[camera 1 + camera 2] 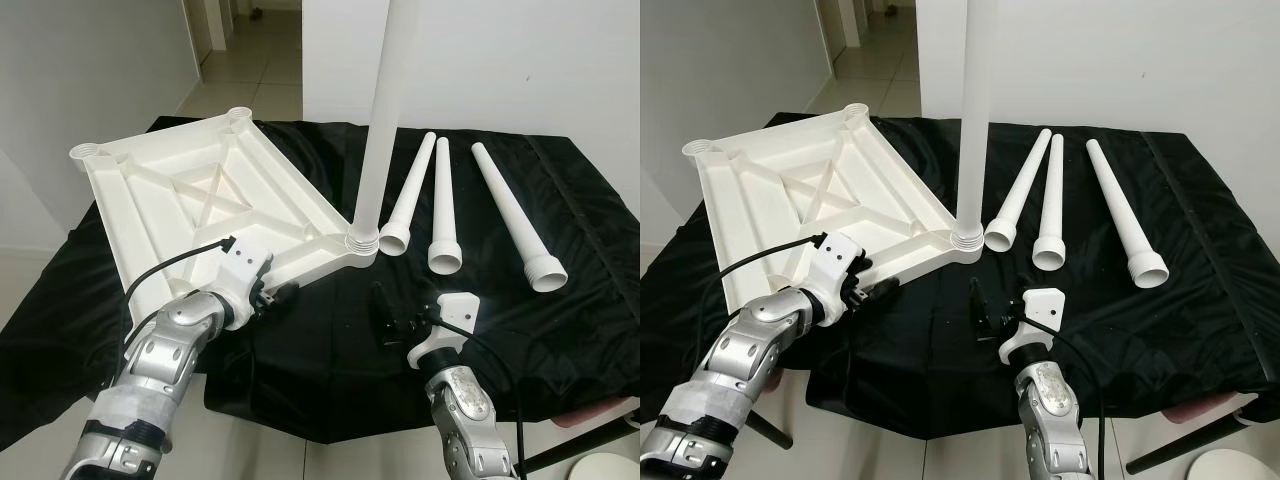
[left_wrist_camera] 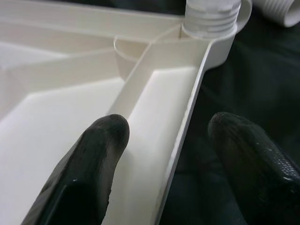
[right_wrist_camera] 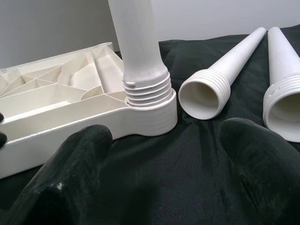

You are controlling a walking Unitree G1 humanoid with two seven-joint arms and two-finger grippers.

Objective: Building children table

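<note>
Black cloth (image 1: 320,350) held your upturned tabletop (image 1: 200,200), one leg (image 1: 385,110) partly threaded. Left gripper (image 1: 278,292) straddled its rim, unclenched; right gripper (image 1: 385,315) waited open. Next: seat that leg fully.

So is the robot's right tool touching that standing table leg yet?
Apart. In the right wrist view, black cloth shows between the open right tool and the upright leg screwed into the tabletop corner.
</note>
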